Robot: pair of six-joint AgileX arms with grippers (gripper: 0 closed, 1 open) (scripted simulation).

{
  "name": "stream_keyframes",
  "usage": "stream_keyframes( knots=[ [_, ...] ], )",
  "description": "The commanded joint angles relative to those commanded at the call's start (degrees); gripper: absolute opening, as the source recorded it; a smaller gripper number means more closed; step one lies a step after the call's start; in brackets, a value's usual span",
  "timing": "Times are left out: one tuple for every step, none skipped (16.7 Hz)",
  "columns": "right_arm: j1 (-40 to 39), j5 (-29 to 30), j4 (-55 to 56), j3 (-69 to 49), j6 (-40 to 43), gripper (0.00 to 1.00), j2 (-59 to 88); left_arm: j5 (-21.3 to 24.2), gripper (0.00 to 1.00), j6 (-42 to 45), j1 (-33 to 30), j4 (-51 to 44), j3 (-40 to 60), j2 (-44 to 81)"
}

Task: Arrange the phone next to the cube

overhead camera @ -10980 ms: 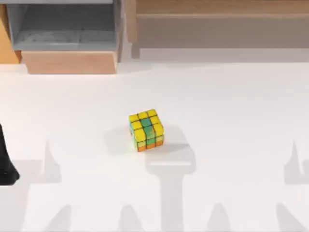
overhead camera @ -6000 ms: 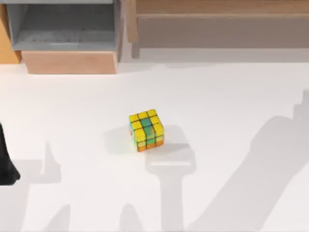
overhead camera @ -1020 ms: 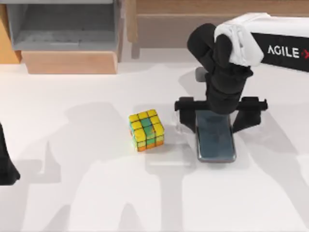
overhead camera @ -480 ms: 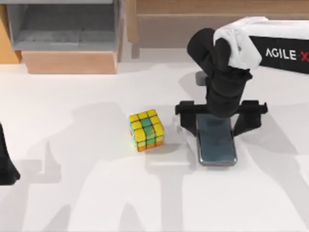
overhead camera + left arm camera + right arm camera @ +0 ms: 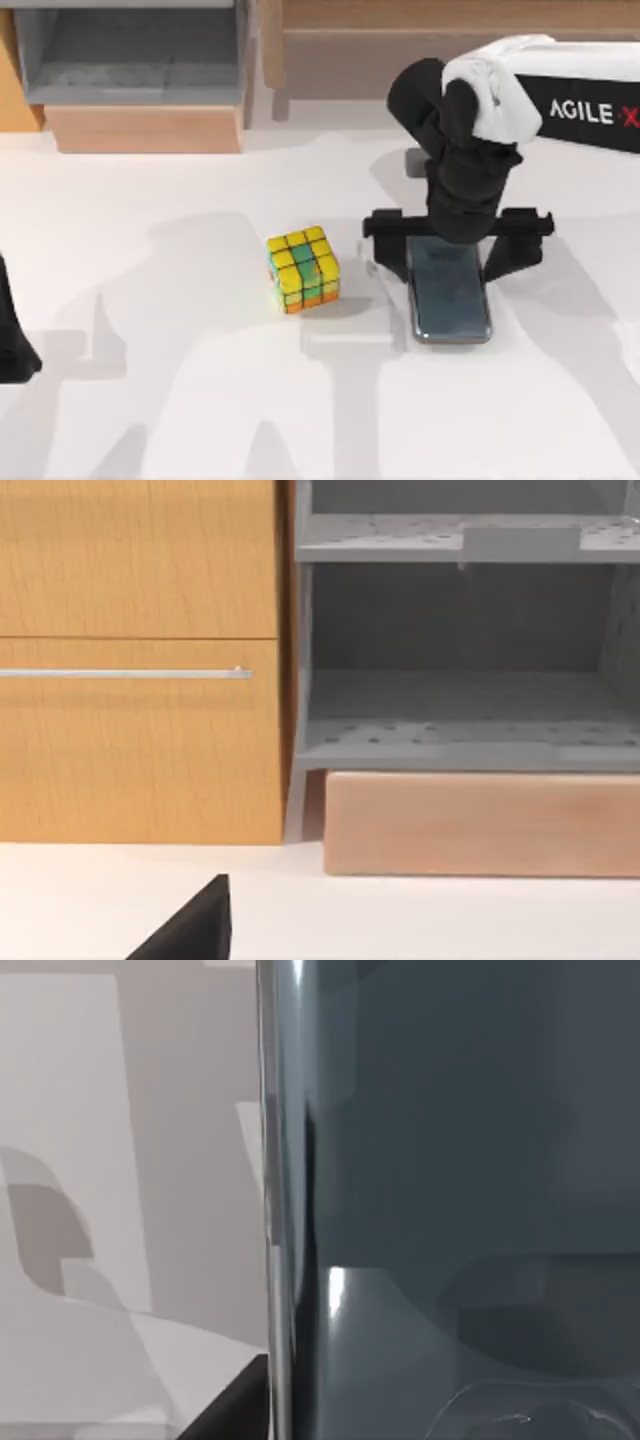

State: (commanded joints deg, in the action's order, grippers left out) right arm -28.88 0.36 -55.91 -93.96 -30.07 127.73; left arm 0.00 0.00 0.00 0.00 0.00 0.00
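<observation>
My right pincer [image 5: 455, 250] hangs with its fingers spread wide, straddling the far end of the flat dark-grey glossy phone [image 5: 449, 291] lying on the white table [image 5: 180, 400]. The small yellow, green and orange puzzle cube [image 5: 302, 268] sits near, to its left. My left arm is parked at the table's left edge.

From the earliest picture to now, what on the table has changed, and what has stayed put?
The right arm came in from the table's right, and the phone now lies flat to the right of the cube, a gap between them. The right gripper hovers over the phone's far end, fingers spread wide. The cube kept its spot, and the left arm stayed parked at the left edge.
</observation>
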Motion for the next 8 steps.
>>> stream_keyframes(
  knots=[
    [0.0,0.0,0.0,0.0,0.0,0.9,0.0,0.0,1.0,0.0,0.0,0.0,0.0,0.0],
    [0.0,0.0,0.0,0.0,0.0,0.98,0.0,0.0,1.0,0.0,0.0,0.0,0.0,0.0],
    [0.0,0.0,0.0,0.0,0.0,1.0,0.0,0.0,1.0,0.0,0.0,0.0,0.0,0.0],
    [0.0,0.0,0.0,0.0,0.0,1.0,0.0,0.0,1.0,0.0,0.0,0.0,0.0,0.0],
    [0.0,0.0,0.0,0.0,0.0,1.0,0.0,0.0,1.0,0.0,0.0,0.0,0.0,0.0],
    [0.0,0.0,0.0,0.0,0.0,1.0,0.0,0.0,1.0,0.0,0.0,0.0,0.0,0.0],
    [0.0,0.0,0.0,0.0,0.0,1.0,0.0,0.0,1.0,0.0,0.0,0.0,0.0,0.0],
    [0.0,0.0,0.0,0.0,0.0,1.0,0.0,0.0,1.0,0.0,0.0,0.0,0.0,0.0]
  ],
)
